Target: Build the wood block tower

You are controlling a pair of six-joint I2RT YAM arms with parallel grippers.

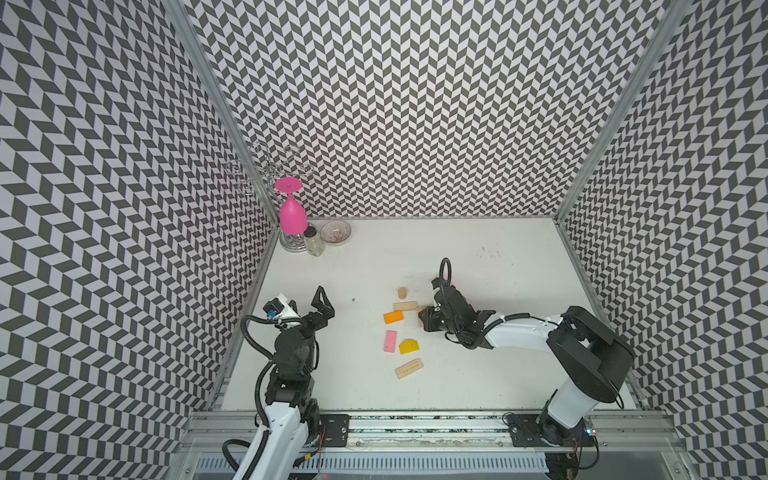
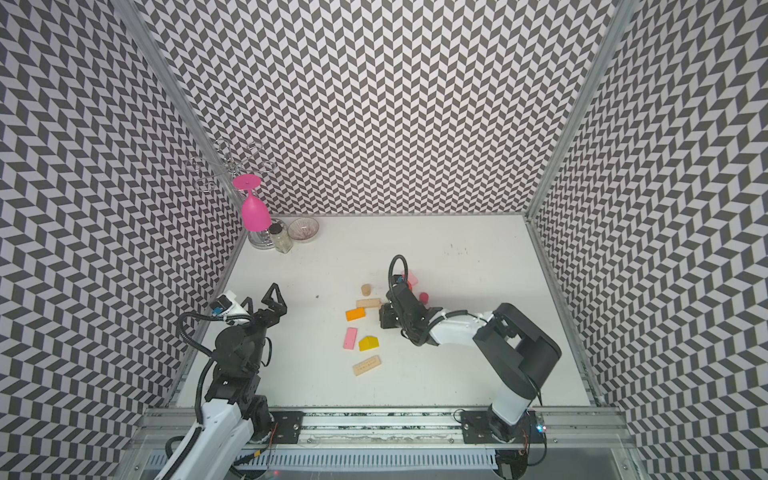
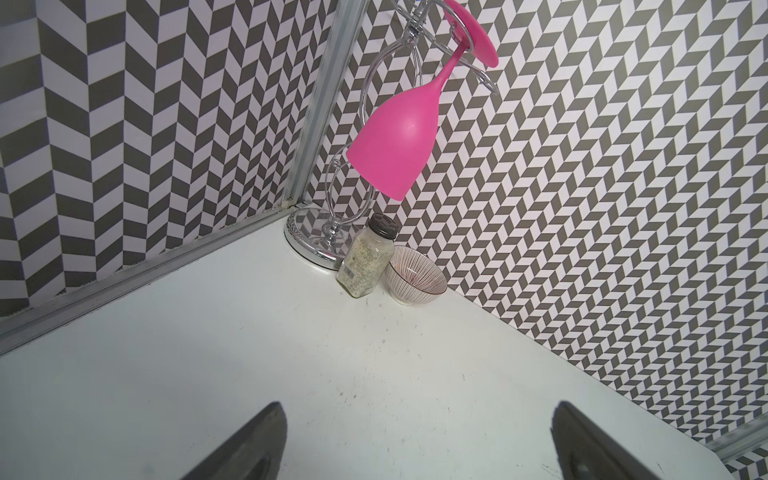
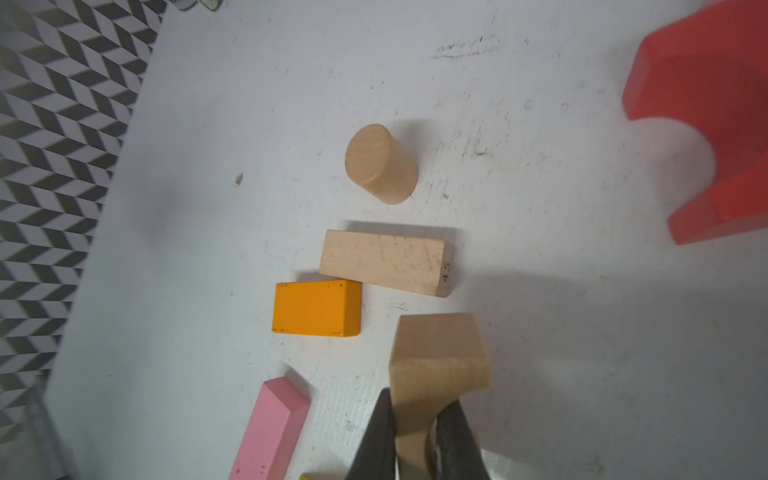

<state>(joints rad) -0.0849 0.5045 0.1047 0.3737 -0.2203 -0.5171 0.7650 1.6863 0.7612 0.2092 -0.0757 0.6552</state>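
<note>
The right claw (image 4: 415, 409) is pinching a tan arch block (image 4: 438, 353). Just past it lie a tan bar (image 4: 386, 262), an orange block (image 4: 316, 307) and a pink bar (image 4: 270, 428) — then a tan cylinder (image 4: 380, 164) and a red arch (image 4: 706, 124). All are loose on the white table (image 4: 561, 311). The left claw (image 3: 419, 449) is spread wide — holding nothing.

The number 45 is printed on one end of a tan bar (image 4: 384, 262). The spice jar (image 3: 365, 262) carries a barcode.
</note>
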